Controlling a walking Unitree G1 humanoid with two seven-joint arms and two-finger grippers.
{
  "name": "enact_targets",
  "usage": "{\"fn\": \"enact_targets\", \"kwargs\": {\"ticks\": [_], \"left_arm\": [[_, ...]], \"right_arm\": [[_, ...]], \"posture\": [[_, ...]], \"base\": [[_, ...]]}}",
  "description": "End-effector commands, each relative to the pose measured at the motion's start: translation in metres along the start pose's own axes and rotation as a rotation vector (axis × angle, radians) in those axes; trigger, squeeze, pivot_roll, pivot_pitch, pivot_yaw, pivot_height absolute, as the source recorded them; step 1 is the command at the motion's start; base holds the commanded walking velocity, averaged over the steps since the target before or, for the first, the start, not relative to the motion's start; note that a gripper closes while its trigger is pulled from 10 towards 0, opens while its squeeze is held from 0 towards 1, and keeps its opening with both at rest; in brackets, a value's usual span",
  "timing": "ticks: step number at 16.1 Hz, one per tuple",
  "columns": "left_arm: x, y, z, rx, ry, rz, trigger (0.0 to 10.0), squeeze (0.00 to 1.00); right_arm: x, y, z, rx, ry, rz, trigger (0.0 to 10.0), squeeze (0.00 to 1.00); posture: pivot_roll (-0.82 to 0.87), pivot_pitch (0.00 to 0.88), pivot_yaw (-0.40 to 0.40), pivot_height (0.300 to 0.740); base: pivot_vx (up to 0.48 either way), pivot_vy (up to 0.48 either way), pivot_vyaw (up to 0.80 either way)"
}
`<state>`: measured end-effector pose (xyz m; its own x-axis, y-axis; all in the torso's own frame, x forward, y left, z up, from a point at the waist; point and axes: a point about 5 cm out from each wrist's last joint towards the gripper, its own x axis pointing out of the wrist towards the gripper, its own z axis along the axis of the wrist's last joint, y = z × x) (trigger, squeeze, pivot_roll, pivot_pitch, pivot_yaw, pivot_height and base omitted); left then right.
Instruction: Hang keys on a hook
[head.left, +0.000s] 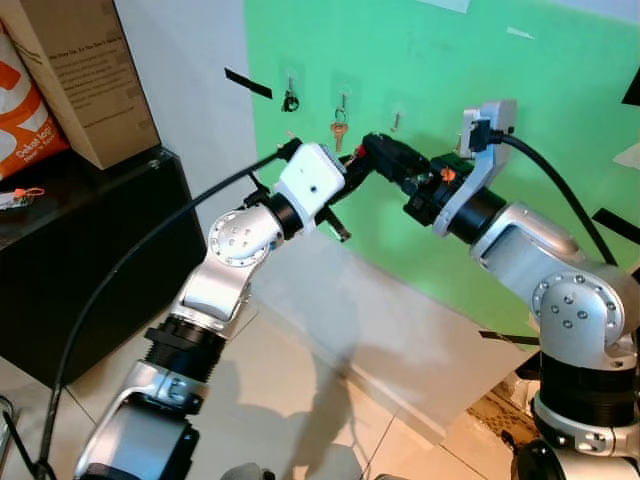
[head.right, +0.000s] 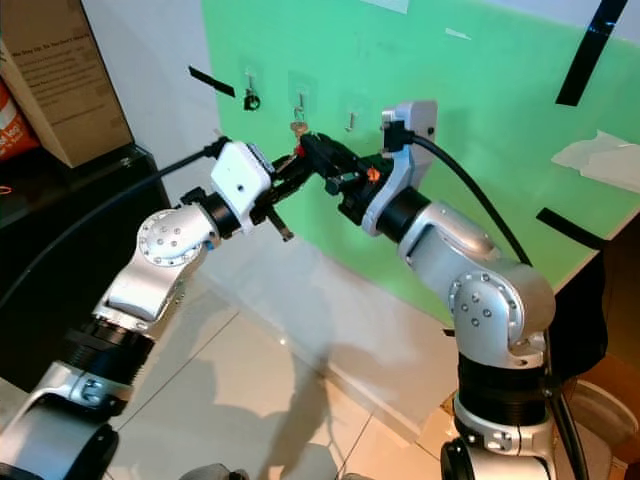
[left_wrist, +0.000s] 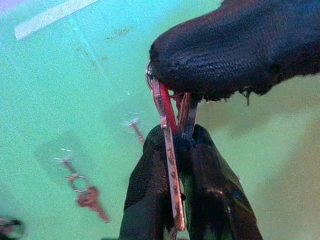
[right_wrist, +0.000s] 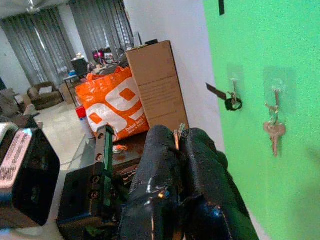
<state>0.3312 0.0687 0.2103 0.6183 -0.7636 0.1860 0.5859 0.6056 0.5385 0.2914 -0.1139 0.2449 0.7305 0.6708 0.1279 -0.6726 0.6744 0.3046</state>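
Observation:
A bunch of keys (left_wrist: 171, 165) with a red one and a metal ring is pinched between the two black fingers of my left gripper (left_wrist: 180, 140), which is shut on it. My right gripper (right_wrist: 179, 137) meets it from the other side, and its fingers are shut on the top of the same keys (right_wrist: 178, 133). Both grippers (head.left: 362, 158) touch just in front of a green wall panel (head.left: 520, 130). On the panel are three small hooks: one with a black ring (head.left: 290, 99), one with a hanging key (head.left: 340, 128), and one bare hook (head.left: 396, 122) nearest the grippers.
A black cabinet (head.left: 90, 250) stands at the left with a cardboard box (head.left: 85, 70) and an orange bag (head.left: 25, 115) on it. Black tape strips (head.left: 247, 83) mark the wall. Pale floor tiles (head.left: 300, 400) lie below the arms.

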Motion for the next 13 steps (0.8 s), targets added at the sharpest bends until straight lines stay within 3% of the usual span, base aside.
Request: {"fn": "enact_targets", "kwargs": {"ticks": [1,4,5,6,7,8,9,10,13], "left_arm": [[0.002,0.01,0.007,0.079,-0.016,0.071,0.0,0.0],[-0.001,0.01,0.006,0.118,-0.009,0.136,0.0,0.0],[-0.003,0.011,0.005,0.121,-0.01,0.142,0.5,0.0],[-0.004,0.01,0.006,0.11,-0.02,0.145,3.1,0.0],[-0.005,0.009,0.006,0.106,-0.027,0.147,4.7,0.0],[-0.006,0.008,0.007,0.082,-0.045,0.144,10.0,0.0],[-0.007,0.007,0.007,0.06,-0.055,0.145,10.0,1.0],[-0.01,0.005,0.006,0.019,-0.071,0.147,10.0,1.0],[-0.015,0.003,0.005,0.029,-0.084,0.15,10.0,1.0]], "right_arm": [[-0.001,0.0,-0.008,0.052,0.029,0.034,10.0,0.0],[-0.001,-0.001,-0.009,0.06,0.034,0.055,10.0,0.0],[-0.001,0.0,-0.01,0.06,0.037,0.058,10.0,0.0],[0.0,0.0,-0.01,0.06,0.038,0.059,10.0,0.0],[0.0,0.0,-0.01,0.06,0.038,0.059,10.0,0.0],[0.0,0.0,-0.01,0.057,0.037,0.058,10.0,0.0],[0.001,0.0,-0.009,0.054,0.036,0.059,10.0,0.0],[0.001,0.001,-0.008,0.048,0.032,0.061,10.0,0.0],[0.0,0.0,-0.007,0.043,0.03,0.062,10.0,0.0]], "posture": [[-0.09,0.0,-0.05,0.74],[-0.09,0.0,-0.06,0.74],[-0.08,0.0,-0.061,0.74],[-0.08,0.0,-0.062,0.74],[-0.08,0.0,-0.062,0.74],[-0.09,0.0,-0.061,0.74],[-0.09,0.0,-0.061,0.74],[-0.09,0.0,-0.057,0.74],[-0.09,0.0,-0.052,0.74]], "base": [[0.0,0.0,0.0],[0.0,0.0,0.0],[0.0,0.0,0.0],[0.0,0.0,0.0],[0.0,0.0,0.0],[0.0,0.0,0.0],[0.0,0.0,0.0],[0.0,0.0,0.0],[0.0,0.0,0.0]]}}
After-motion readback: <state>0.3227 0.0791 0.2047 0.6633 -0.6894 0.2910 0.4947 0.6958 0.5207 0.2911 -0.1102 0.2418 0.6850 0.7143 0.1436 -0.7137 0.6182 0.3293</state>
